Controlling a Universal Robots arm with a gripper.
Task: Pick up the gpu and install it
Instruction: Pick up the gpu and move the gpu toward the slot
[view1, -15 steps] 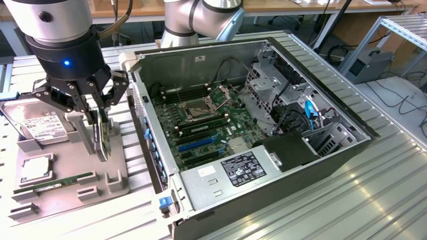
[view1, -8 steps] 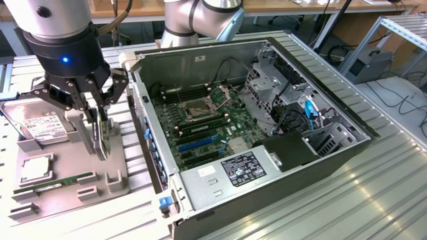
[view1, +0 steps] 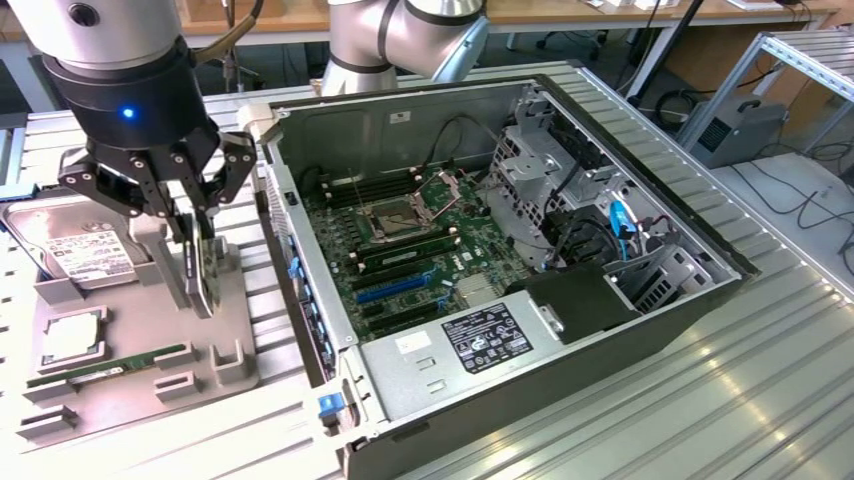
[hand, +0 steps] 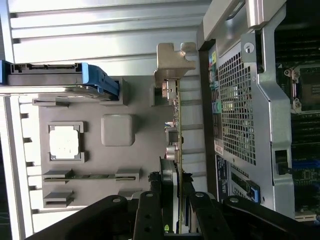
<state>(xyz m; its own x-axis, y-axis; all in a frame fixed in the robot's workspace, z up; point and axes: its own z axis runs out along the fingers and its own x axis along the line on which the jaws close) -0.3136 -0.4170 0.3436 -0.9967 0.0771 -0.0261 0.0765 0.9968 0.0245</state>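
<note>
We saw a black multi-link robot gripper (view1: 196, 222) reaching straight down over a grey moulded holding tray (view1: 220, 350) that lay on a ribbed aluminium table (view1: 694, 400). The gripper's two fingers were closed against opposite faces of the gpu (view1: 203, 275), a thin, flat, dark expansion card that hung upright above the tray.

In the wrist view, the gripper (hand: 172, 200) clasped the gpu (hand: 176, 125) near one end. The card's pale silvery metal bracket strip (hand: 172, 62) lay at the far end, close to the corner of the case.

Just beside the tray, on the exterior view's right, an open grey desktop computer case (view1: 641, 150) lay on its side and exposed a green motherboard (view1: 400, 250).

Other parts sat in the tray. A silver hard drive with a white label (view1: 74, 245) leaned at the far end. A square silver processor chip (view1: 74, 340) rested in its pocket, and a narrow green memory stick (view1: 114, 368) lay nearer the camera.
</note>
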